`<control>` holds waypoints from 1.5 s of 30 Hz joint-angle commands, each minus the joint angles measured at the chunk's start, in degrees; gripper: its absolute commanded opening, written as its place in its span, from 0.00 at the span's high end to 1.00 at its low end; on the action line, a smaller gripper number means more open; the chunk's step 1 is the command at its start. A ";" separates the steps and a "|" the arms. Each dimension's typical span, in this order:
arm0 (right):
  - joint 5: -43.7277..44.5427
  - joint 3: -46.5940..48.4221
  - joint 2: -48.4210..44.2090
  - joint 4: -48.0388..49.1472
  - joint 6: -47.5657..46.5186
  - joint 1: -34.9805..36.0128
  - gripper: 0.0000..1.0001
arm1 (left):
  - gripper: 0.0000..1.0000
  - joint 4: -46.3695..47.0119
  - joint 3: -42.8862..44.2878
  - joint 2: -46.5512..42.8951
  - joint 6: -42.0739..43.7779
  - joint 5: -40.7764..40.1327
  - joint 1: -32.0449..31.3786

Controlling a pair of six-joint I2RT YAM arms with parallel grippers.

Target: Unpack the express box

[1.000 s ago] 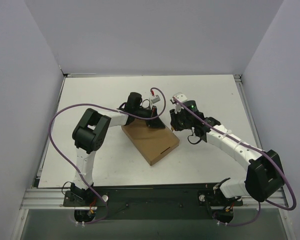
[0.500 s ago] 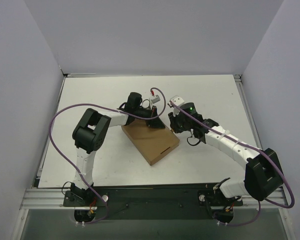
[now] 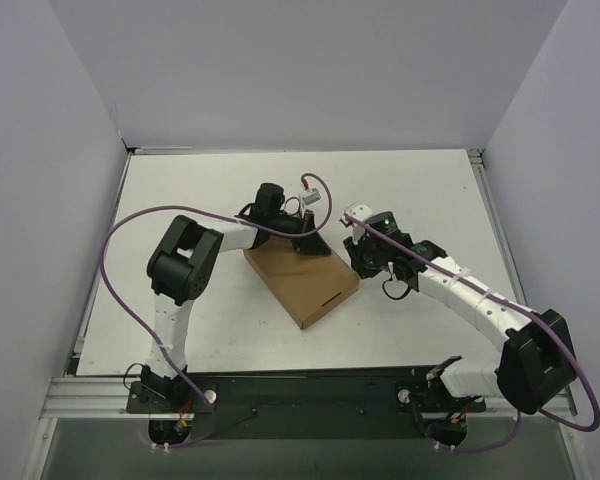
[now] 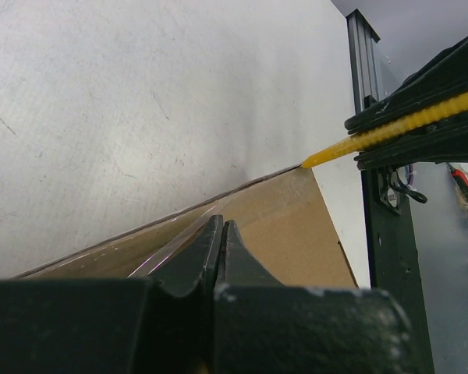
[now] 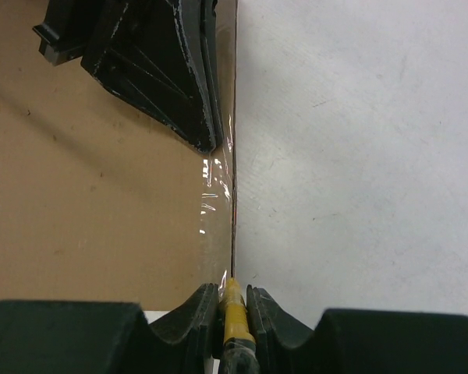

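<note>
The express box [image 3: 302,283], flat brown cardboard, lies closed at mid-table, turned at an angle. My left gripper [image 3: 315,247] is shut with nothing between its fingers, its tips [image 4: 221,227] resting on the lid near the far edge. My right gripper [image 3: 358,262] is shut on a yellow utility knife [image 5: 233,315] at the box's right corner. The knife's tip [image 4: 316,160] touches the end of the lid's edge, where clear tape [image 5: 217,202] runs along the seam. In the right wrist view the box [image 5: 93,195] fills the left half, with the left gripper's fingers [image 5: 195,109] on it.
The white table [image 3: 209,306] is enclosed by grey walls on three sides. An aluminium rail [image 4: 363,47] borders its right edge. Purple cables [image 3: 130,225] loop above both arms.
My right arm has shifted slightly nearer and rightward, bringing the knife to the box's right corner. The left arm and the box have not moved.
</note>
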 commanded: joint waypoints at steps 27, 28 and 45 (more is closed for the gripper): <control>-5.83 5.88 6.05 -8.04 -0.73 -4.94 1.00 | 1.00 -42.88 -18.92 -36.02 30.11 -12.58 20.62; -7.76 5.79 6.31 -7.86 2.69 -6.87 1.00 | 1.00 -42.53 -19.10 -35.94 29.85 -12.50 20.45; -12.18 5.00 8.43 -6.37 -0.61 -9.88 1.00 | 1.00 -34.52 -5.92 -18.11 30.87 -4.49 5.68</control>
